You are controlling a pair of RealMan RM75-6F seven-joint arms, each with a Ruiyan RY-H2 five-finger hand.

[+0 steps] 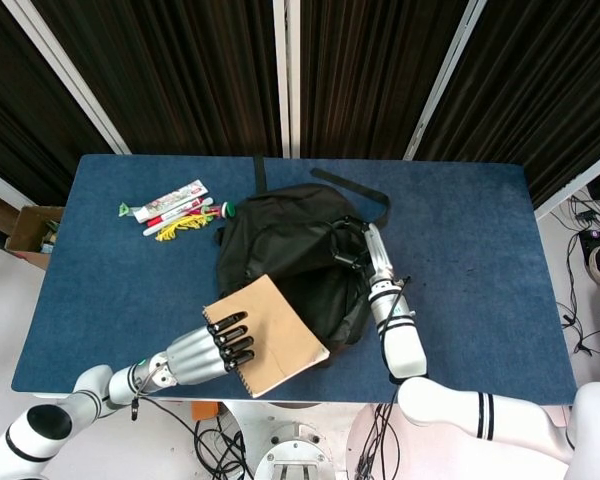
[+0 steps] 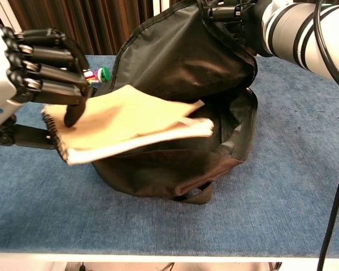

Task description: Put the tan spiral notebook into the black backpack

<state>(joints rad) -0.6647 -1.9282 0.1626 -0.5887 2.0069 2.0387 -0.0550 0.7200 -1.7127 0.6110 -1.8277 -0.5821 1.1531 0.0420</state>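
My left hand [image 1: 225, 345] [image 2: 42, 68] grips the tan spiral notebook [image 1: 272, 335] [image 2: 127, 121] by its spiral edge and holds it in the air, roughly level, in front of the black backpack's mouth. The notebook's far end reaches the opening in the chest view. The black backpack [image 1: 290, 250] [image 2: 181, 73] lies in the middle of the blue table with its mouth facing me. My right hand [image 1: 352, 248] [image 2: 237, 14] grips the upper flap of the backpack and holds it raised, keeping the mouth open.
Markers, a green-capped item and yellow strands [image 1: 175, 208] [image 2: 99, 73] lie at the back left of the blue table [image 1: 480, 250]. A backpack strap [image 1: 355, 190] trails toward the back. A loop strap [image 2: 195, 195] lies at the bag's front.
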